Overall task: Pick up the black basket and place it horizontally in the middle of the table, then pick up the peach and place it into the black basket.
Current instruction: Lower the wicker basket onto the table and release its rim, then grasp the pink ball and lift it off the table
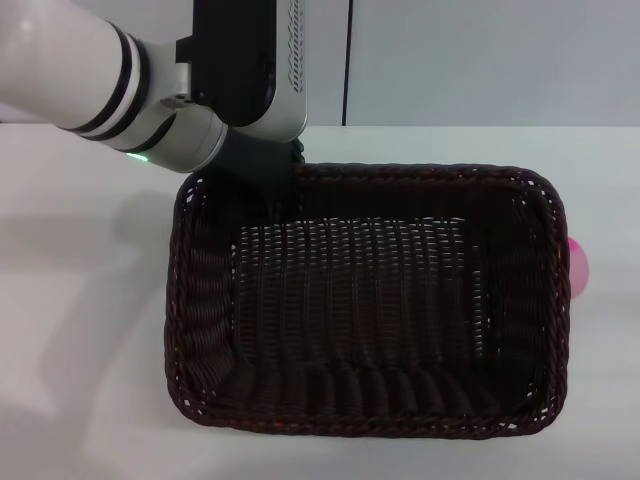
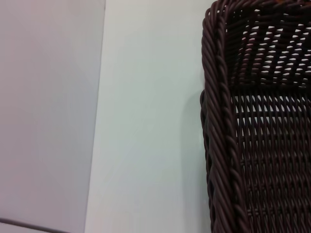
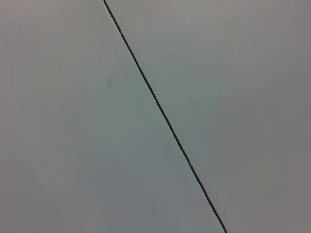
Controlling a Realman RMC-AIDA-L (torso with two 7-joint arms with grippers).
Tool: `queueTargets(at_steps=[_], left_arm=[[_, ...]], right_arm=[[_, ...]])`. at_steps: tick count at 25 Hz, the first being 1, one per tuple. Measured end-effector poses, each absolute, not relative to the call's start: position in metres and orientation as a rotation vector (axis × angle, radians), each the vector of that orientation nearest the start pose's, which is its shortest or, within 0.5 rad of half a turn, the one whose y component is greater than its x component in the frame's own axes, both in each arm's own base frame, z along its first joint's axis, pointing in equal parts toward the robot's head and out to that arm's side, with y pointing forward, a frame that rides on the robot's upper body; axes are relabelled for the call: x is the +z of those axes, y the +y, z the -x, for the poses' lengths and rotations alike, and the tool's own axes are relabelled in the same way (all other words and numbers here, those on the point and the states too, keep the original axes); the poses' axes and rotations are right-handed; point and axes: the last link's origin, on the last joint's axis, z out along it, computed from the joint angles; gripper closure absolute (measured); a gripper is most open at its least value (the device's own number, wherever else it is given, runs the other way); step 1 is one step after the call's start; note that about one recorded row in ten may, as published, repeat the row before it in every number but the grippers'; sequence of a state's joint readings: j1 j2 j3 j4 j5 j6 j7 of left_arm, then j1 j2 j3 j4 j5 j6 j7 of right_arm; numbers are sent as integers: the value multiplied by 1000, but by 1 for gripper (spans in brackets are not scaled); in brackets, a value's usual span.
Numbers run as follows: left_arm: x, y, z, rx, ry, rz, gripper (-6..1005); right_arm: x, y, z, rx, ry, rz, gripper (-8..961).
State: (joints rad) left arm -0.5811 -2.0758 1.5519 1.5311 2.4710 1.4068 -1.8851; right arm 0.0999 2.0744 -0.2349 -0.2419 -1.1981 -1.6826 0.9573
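Logging from my remote station: large dark woven wicker basket (image 1: pixel 370 300), lengthwise across the white matte tabletop (image 1: pixel 80 330), empty. Small pink round toy peach (image 1: pixel 578 265) just outside its right wall. Left gripper (image 1: pixel 270 185) at the far-left rim; finger state I cannot tell.

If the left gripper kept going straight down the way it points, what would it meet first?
Probably the far-left rim of the black basket, where the left gripper already sits; its fingers are hidden, so contact is unclear.

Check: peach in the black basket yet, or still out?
Out. The black basket is empty inside; the peach sits on the table beyond its right rim, mostly hidden by it.
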Motion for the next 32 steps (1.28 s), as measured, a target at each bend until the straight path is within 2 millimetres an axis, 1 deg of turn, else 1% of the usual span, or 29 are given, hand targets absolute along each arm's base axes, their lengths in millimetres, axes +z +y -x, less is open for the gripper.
queueTargets(at_steps=[6,12,13,15,16,17,18,22,23,24,25,26,27,28,29,30,31,32], left_arm=[[-19,346,124,437,357,2784,720],[-20,346,125,434,371,2772,673],[-21,346,123,426,412,2753,665],[-21,346,122,419,433,2741,649],[-23,345,119,400,481,2711,416],[-23,345,119,400,481,2711,409],[-27,345,115,376,527,2679,402],[-30,347,107,332,555,2642,374],[-27,351,98,256,545,2604,367],[-27,351,98,256,545,2604,367],[-25,353,94,202,523,2587,366],[-14,359,87,69,431,2558,366],[-14,359,87,69,431,2558,365],[-6,362,85,-7,366,2549,365],[2,364,86,-85,289,2539,365],[8,366,88,-142,231,2531,364],[15,368,92,-226,152,2515,364],[25,368,99,-344,43,2483,363]], right_arm=[[87,195,-390,1180,706,1333,290],[88,195,-391,1174,700,1335,290],[88,195,-391,1173,699,1336,290],[88,195,-391,1173,698,1336,290],[89,195,-391,1172,696,1337,289],[89,195,-391,1172,696,1337,289],[89,195,-391,1170,695,1336,289],[91,193,-392,1166,690,1332,289],[94,192,-392,1157,676,1337,289],[94,192,-392,1157,676,1337,289],[97,191,-392,1148,659,1348,289],[102,190,-388,1132,622,1406,289],[102,190,-388,1132,622,1406,289],[108,191,-382,1110,590,1525,289],[108,191,-382,1110,590,1525,289],[114,192,-380,1093,584,1587,289],[129,199,-376,1036,627,1721,289],[129,199,-376,1036,627,1721,289]])
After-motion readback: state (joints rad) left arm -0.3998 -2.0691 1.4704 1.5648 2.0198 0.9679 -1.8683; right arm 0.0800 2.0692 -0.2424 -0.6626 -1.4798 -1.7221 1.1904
